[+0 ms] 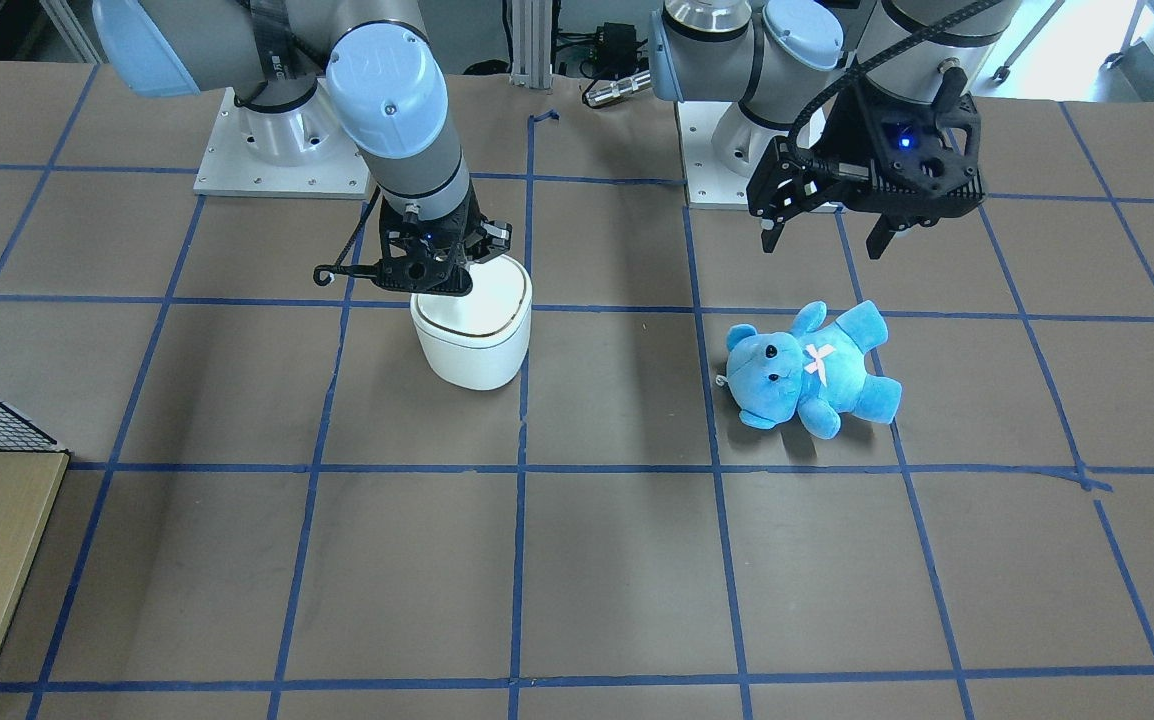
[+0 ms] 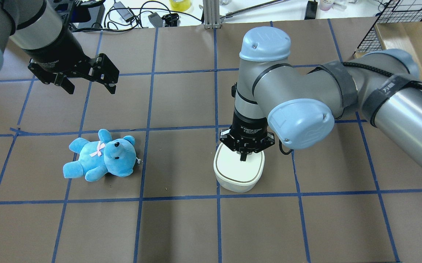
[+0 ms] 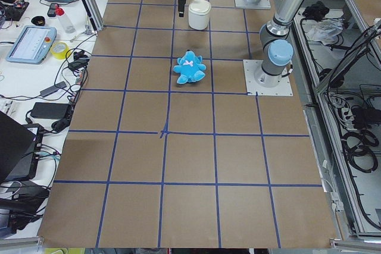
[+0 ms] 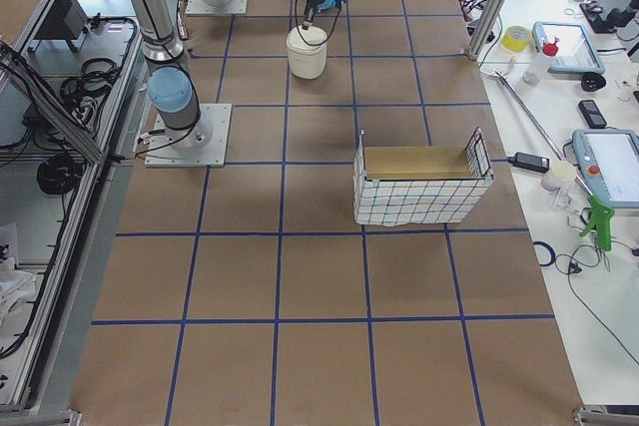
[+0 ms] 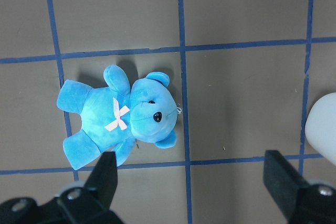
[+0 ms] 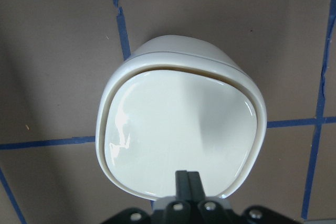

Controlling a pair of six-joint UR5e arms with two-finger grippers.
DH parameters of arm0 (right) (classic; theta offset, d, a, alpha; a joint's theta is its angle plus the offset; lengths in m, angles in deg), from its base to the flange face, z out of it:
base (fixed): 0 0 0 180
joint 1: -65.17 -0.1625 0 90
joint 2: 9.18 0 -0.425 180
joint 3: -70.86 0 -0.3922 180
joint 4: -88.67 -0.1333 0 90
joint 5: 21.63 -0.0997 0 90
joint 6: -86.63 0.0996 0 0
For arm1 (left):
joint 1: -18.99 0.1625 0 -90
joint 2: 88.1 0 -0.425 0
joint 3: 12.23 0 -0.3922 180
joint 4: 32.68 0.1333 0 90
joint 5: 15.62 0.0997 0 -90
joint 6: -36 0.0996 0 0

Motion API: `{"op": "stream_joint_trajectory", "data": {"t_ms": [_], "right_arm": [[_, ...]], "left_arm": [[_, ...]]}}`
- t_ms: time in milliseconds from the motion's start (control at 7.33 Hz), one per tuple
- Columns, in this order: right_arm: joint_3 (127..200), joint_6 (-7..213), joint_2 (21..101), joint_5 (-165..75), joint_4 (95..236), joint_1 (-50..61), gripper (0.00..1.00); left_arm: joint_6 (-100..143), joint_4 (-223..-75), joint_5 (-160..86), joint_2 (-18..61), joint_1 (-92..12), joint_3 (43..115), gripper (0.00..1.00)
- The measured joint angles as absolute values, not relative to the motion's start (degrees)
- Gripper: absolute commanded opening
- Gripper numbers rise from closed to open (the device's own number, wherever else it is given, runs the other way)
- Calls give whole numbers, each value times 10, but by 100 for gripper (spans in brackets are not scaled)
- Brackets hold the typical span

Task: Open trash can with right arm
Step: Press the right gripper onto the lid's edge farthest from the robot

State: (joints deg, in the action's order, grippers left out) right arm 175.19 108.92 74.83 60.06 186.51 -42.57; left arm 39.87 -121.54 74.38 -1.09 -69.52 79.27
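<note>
Now | one trash can, lid shut | one bear | right jaws together over lid | left jaws apart

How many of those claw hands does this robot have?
2. The right gripper is shut, down over the white trash can. The left gripper hangs open, raised near the blue teddy bear. None seems hidden.

White trash can, lid down — right fingers together above
</note>
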Motion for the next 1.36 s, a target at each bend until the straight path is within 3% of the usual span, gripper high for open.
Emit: {"op": "stream_joint_trajectory", "data": {"t_ms": [1364], "right_arm": [[1782, 1069, 738, 600, 1900, -421, 0]], "left_arm": [[399, -1215, 744, -11, -695, 793, 100]]}}
